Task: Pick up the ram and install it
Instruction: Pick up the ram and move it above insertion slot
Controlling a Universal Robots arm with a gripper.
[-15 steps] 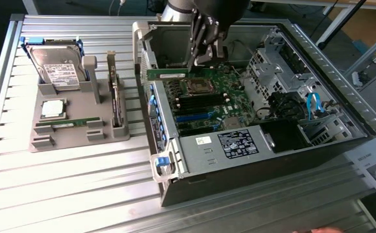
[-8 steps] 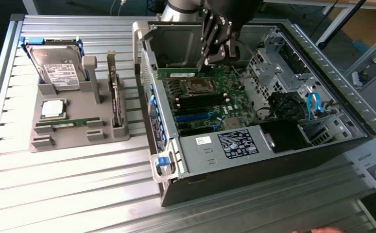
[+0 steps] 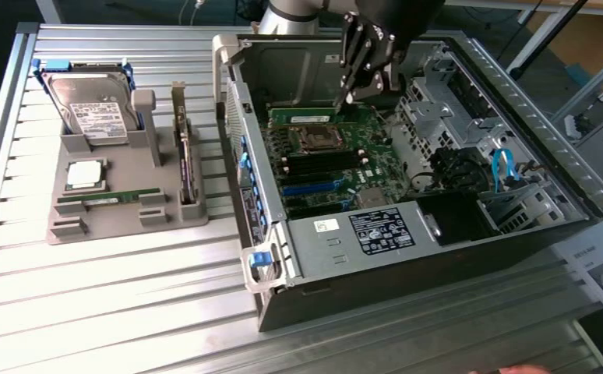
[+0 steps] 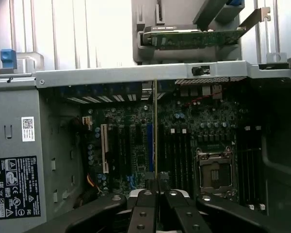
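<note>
Evidently, step in hand: bringing the ram to its slot, judging by where it hangs.
Gripper: the black two-fingered gripper (image 3: 351, 98) is closed on the ram, pinching the thin board flat between its fingers.
Ram: the long, narrow green circuit-board stick with a pale label (image 3: 304, 115) hangs inside the open dark metal computer case (image 3: 333, 305). It is over the green motherboard (image 3: 333, 185), just beside the square silver processor socket (image 3: 312, 140).
Wrist view: the ram shows edge-on as a thin upright line (image 4: 155, 131) running out from the gripper (image 4: 157, 187).
Seated or not: neither view shows whether its contact edge touches a slot.
Slots: the long black memory slots (image 4: 179, 150) run parallel to the stick, beside the socket.
Alignment: the stick probably wants to sit directly over one slot, parallel to it and not tilted. The edge-on line is a good guide for that.
Pressure: a straight, even push seems right, since any twist would likely jam one end.
Risk: the grip looks to be toward one end, so the free end may pivot. The case wall is also close to the gripper.
Elsewhere: a second green memory stick (image 3: 109, 199) lies in the grey plastic holder (image 3: 125, 227) on the slatted metal desk (image 3: 125, 300).
</note>
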